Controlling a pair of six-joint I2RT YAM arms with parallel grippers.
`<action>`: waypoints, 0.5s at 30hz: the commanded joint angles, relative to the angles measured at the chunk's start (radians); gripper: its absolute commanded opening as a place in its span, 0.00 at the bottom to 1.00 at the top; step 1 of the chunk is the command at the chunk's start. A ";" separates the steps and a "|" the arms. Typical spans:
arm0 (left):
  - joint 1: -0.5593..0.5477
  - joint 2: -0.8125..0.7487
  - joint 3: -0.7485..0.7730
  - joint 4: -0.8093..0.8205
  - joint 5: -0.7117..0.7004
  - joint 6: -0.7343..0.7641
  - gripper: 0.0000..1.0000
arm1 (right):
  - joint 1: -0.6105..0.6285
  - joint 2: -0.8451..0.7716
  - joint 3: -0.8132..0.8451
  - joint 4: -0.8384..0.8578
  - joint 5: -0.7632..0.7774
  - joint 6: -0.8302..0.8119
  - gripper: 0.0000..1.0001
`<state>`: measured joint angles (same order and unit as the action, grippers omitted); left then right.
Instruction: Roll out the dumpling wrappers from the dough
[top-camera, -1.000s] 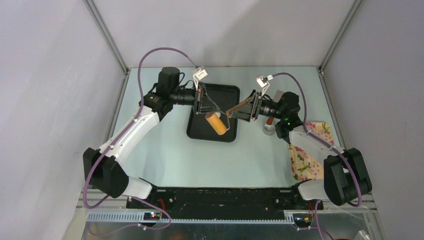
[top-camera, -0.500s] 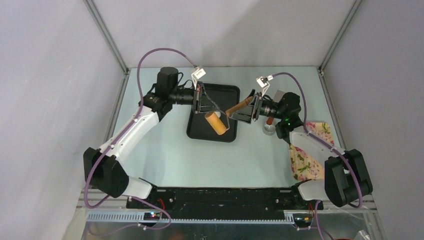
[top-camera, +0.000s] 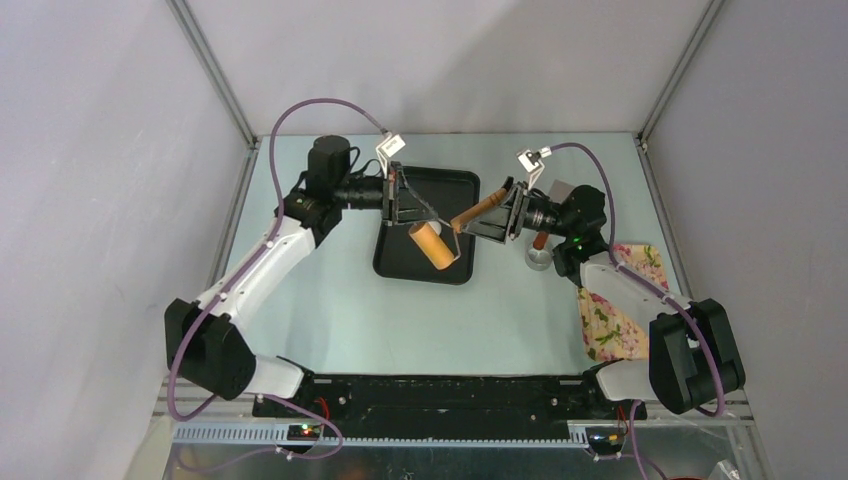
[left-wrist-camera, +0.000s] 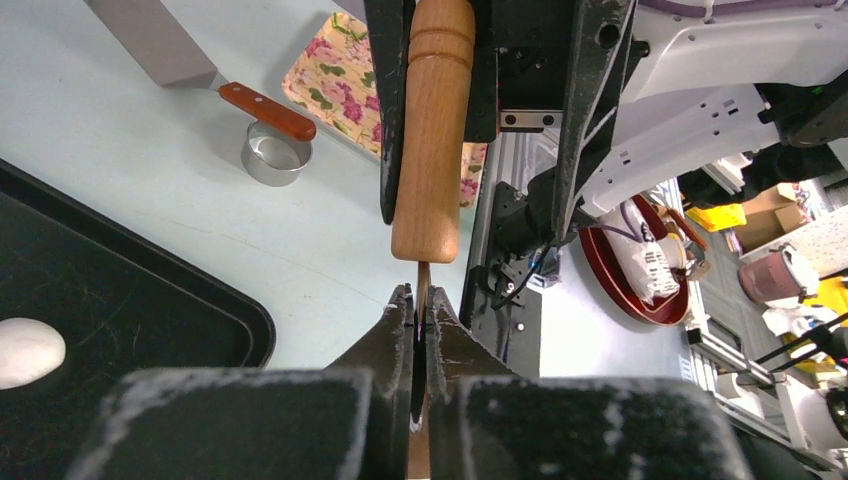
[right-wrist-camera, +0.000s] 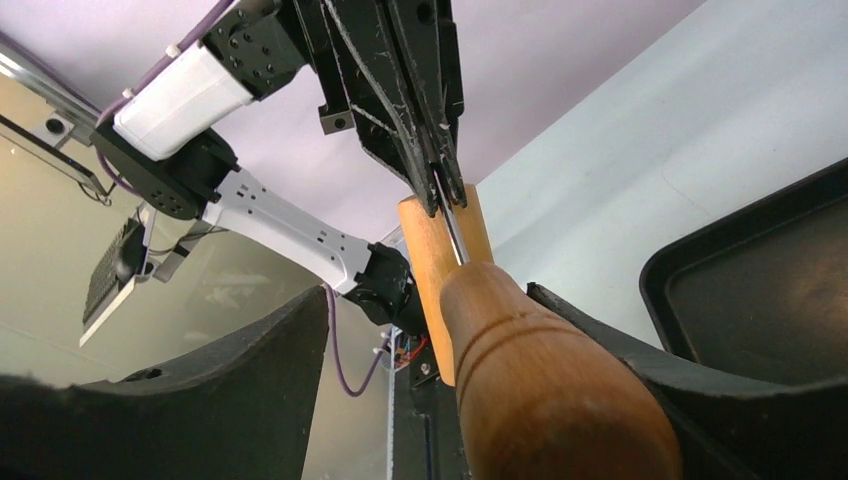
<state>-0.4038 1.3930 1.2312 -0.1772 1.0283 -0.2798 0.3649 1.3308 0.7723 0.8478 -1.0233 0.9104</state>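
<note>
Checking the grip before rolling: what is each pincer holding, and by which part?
Only the left pincer holds the rolling tool: the right pincer is still open around its wooden handle, the left pincer pinches its thin metal frame.

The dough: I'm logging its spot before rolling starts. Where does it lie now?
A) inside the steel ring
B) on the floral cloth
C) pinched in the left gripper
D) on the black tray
D: the left wrist view shows the dough as a white lump lying on the black tray, while the left gripper pinches only the roller by its thin metal rod.
</note>
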 joint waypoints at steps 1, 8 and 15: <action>0.037 -0.037 -0.020 0.074 -0.049 -0.037 0.00 | -0.017 -0.053 0.000 0.104 0.022 0.037 0.73; 0.039 -0.026 -0.024 0.085 -0.041 -0.045 0.00 | -0.006 -0.050 -0.006 0.125 0.044 0.030 0.67; 0.036 -0.023 -0.027 0.094 -0.036 -0.052 0.00 | 0.007 -0.032 -0.005 0.097 0.098 0.007 0.65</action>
<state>-0.3897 1.3827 1.2057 -0.1234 1.0348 -0.3145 0.3592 1.3235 0.7574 0.8703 -0.9512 0.9379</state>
